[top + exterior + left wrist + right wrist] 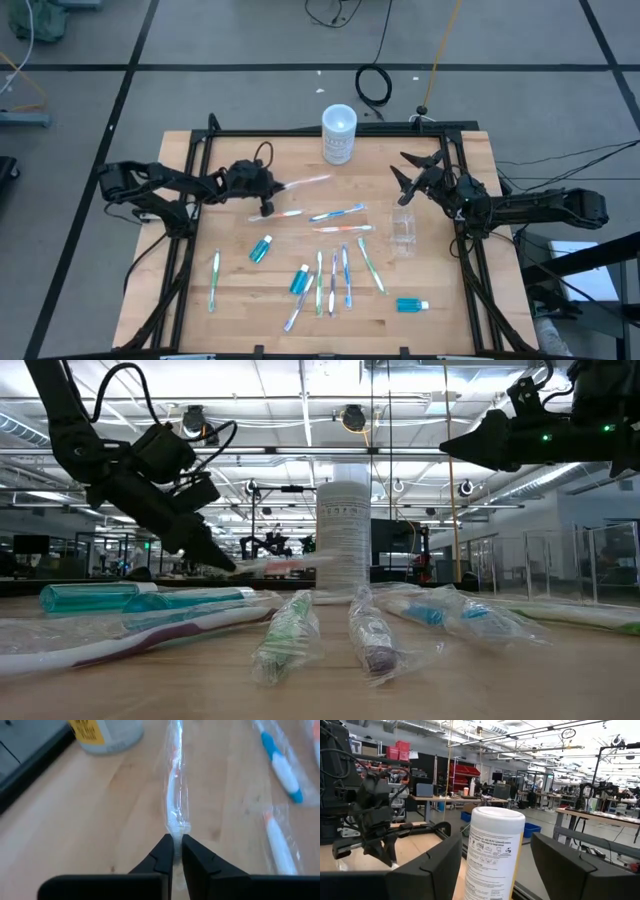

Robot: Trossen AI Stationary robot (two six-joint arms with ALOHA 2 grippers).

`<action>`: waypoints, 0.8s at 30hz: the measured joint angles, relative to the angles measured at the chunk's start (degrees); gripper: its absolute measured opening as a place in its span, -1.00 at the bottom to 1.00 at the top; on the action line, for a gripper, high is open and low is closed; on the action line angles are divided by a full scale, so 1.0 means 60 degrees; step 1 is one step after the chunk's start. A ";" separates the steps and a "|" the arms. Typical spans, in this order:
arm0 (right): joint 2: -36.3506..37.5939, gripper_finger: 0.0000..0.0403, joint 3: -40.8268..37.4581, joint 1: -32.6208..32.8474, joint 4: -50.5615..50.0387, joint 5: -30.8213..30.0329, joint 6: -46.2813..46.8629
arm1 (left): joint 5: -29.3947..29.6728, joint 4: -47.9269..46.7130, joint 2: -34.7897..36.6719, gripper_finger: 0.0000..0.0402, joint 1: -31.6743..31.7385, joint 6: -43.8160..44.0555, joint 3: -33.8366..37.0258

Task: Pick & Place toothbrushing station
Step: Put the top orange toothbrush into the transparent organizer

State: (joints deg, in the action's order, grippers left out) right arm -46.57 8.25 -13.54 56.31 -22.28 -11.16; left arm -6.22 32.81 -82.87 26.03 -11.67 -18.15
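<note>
One slim pale toothbrush in a clear wrapper (305, 182) is being held by its end in the clenched left gripper (272, 187), lifted off the wooden table (180, 300) well to the left of the small clear plastic cup (403, 228). Carrying seems underway; next it likely needs bringing over that cup, while the right gripper (408, 166), fingers spread, is hovering just behind the cup.

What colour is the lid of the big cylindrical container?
White lid, clearest in the high view.
</note>
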 joint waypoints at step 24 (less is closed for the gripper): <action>-0.6857 0.08 0.5612 0.1721 -0.3109 0.1229 -0.3583 | 0.0912 -0.5184 0.0012 -0.82 -0.1243 0.1143 -0.5015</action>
State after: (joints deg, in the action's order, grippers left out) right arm -87.71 41.92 -3.21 37.66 -14.91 -32.66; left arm -0.74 1.71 -82.80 18.57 -4.82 -48.24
